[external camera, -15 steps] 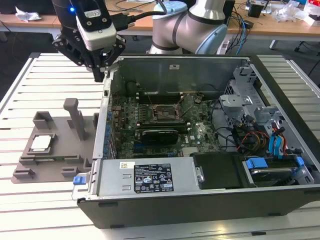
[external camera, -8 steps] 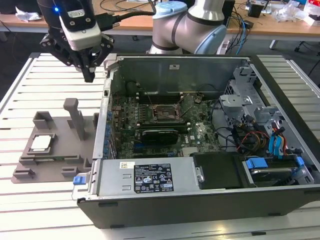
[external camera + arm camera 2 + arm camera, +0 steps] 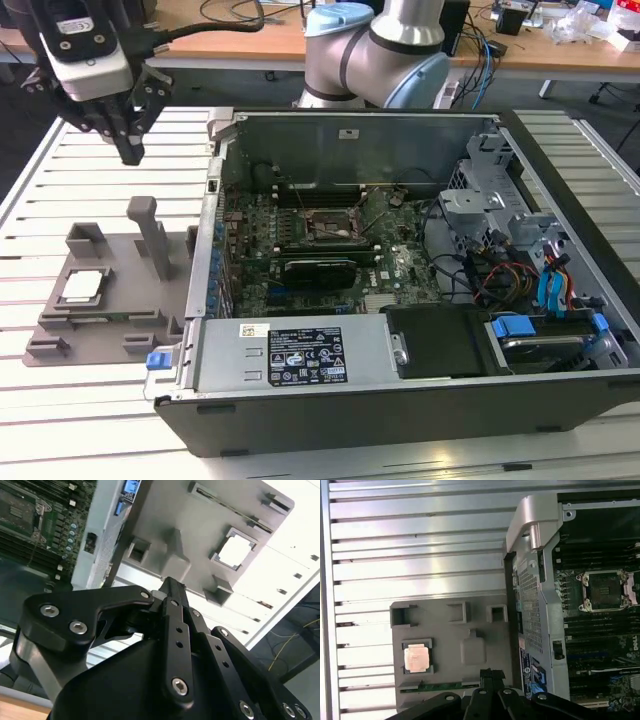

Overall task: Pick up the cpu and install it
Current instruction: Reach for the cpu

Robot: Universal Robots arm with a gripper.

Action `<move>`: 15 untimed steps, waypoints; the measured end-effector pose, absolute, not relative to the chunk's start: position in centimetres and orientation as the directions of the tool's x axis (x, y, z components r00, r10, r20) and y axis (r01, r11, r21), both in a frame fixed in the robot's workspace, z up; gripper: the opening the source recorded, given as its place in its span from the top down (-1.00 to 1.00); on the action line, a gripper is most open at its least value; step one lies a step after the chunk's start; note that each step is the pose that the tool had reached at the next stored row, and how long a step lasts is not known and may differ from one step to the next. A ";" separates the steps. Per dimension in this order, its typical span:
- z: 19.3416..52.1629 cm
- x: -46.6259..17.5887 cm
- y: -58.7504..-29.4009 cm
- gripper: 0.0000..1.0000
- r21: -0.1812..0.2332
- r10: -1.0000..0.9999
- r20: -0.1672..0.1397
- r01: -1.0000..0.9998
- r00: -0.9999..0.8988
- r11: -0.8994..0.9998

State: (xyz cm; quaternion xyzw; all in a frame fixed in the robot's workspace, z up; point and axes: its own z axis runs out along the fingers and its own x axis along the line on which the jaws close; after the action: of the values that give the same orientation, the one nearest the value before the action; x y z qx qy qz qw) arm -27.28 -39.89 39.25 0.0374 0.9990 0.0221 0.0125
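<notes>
Silver cpu (image 3: 83,287) sits flat in tray (image 3: 120,270) on counter (image 3: 60,190), beside case (image 3: 420,405). We note claw (image 3: 131,152) closed, empty, well above it; cpu lies below, twd the exterior view's left.

The arm (image 3: 400,50) is formed of silver-grey tubes and pale blue joint caps (image 3: 335,18). The gripper (image 3: 131,152) is built from black linked bars fastened with silver screws (image 3: 50,611), under a white block (image 3: 88,55) fed by a black cable (image 3: 200,30).

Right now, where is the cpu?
The cpu lies in a pocket of the grey tray, at the exterior view's left, beside the open computer case.
</notes>
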 end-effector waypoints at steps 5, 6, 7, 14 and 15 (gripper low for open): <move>39.2 -29.6 -39.9 0.79 0.045 0.075 -0.023 0.074 -0.997 0.996; 39.2 -30.2 -39.9 0.79 0.045 0.075 -0.023 0.074 -0.997 0.996; 39.2 -30.8 -39.9 0.79 0.045 0.075 -0.023 0.074 -0.997 0.996; 39.0 -35.5 -40.3 0.79 0.045 0.075 -0.023 0.074 -0.997 0.996; 39.0 -35.8 -40.6 0.79 0.045 0.075 -0.023 0.074 -0.997 0.996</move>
State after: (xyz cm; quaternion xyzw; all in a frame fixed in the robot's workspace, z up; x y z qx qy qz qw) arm -35.82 -40.56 38.96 0.0374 0.9990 0.0221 0.0125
